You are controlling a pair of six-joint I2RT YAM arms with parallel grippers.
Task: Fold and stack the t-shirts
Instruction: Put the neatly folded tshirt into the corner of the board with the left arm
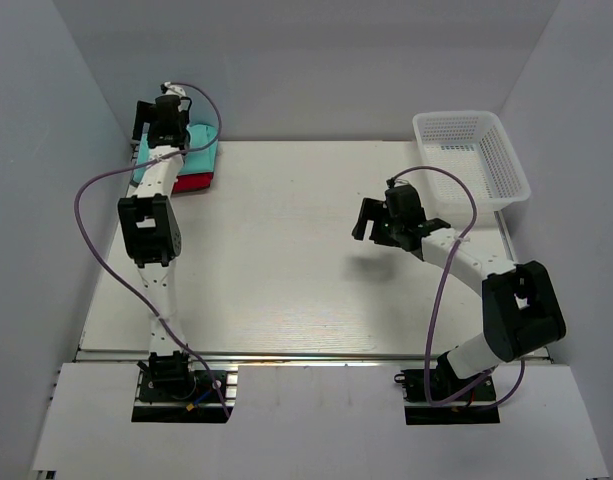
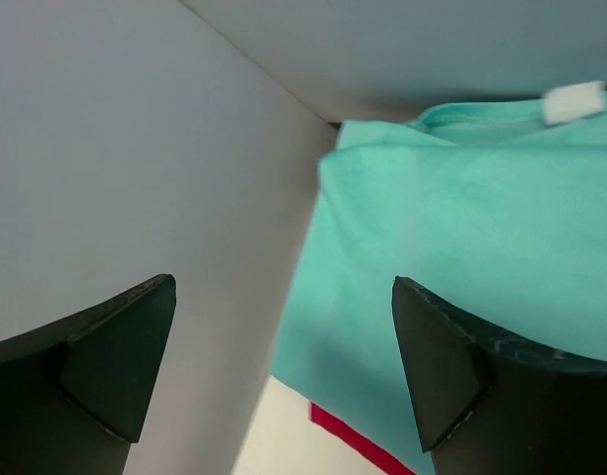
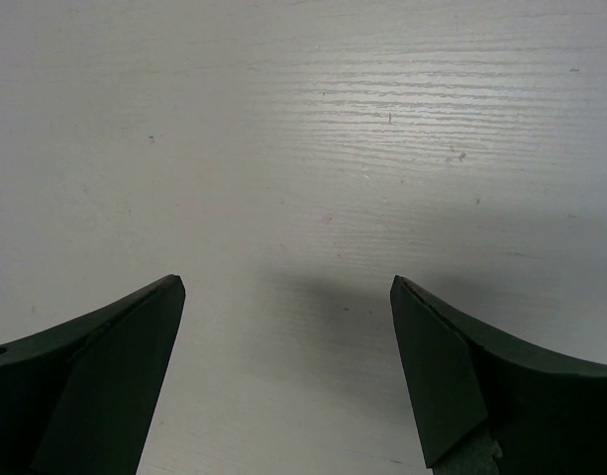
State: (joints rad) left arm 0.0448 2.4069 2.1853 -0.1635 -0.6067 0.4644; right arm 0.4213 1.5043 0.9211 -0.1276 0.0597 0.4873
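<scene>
Seemingly finished | teal t-shirt (image 1: 203, 147) folded atop red t-shirt (image 1: 192, 183), far-left desk (image 1: 286, 260) corner | left fingers (image 2: 110, 346) apart above stack | right fingers (image 3: 105, 386) apart, empty

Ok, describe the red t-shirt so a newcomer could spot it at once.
Start at the white table and go to its far left corner, against the walls. A folded stack lies there, and the red t-shirt is the bottom layer, showing only as a strip along the near edge. The teal t-shirt lies on top; nothing else in view is red.
</scene>
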